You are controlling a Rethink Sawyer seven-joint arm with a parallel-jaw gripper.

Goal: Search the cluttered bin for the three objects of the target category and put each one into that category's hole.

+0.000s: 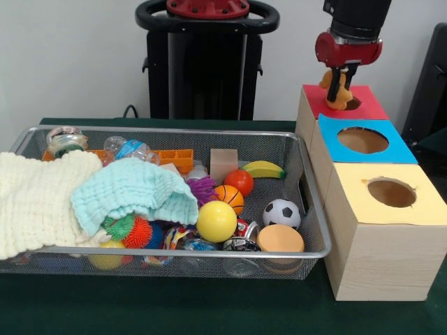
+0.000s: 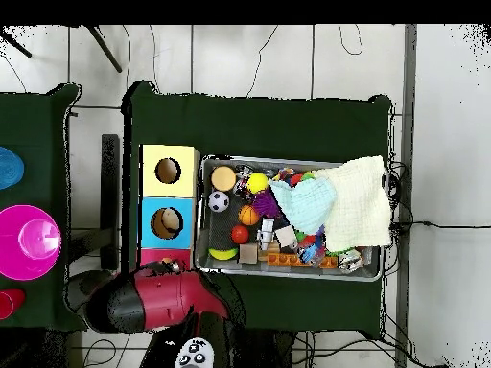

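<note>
Orange toy [image 1: 336, 93] pinched tight in the gripper [image 1: 340, 87], hanging right over the hole [image 1: 353, 104] in the red box [image 1: 363, 106], beside the wire bin [image 1: 316, 202].

- Around me the light is even and soft, bright enough in the front view that nothing sits in deep shade.
- The white wall [image 1: 84, 63] behind is evenly lit, with no hard glare.
- The wire bin [image 1: 307, 202] throws only a faint shadow on the green table [image 1: 209, 314] at its near side.
- The yellow ball [image 1: 216, 221] carries a small pale highlight on top.
- From overhead the green cloth reads very dark, while the floor tiles [image 2: 446, 125] on the right look washed out.
- Small things in the bin look soft and slightly blurred.
</note>
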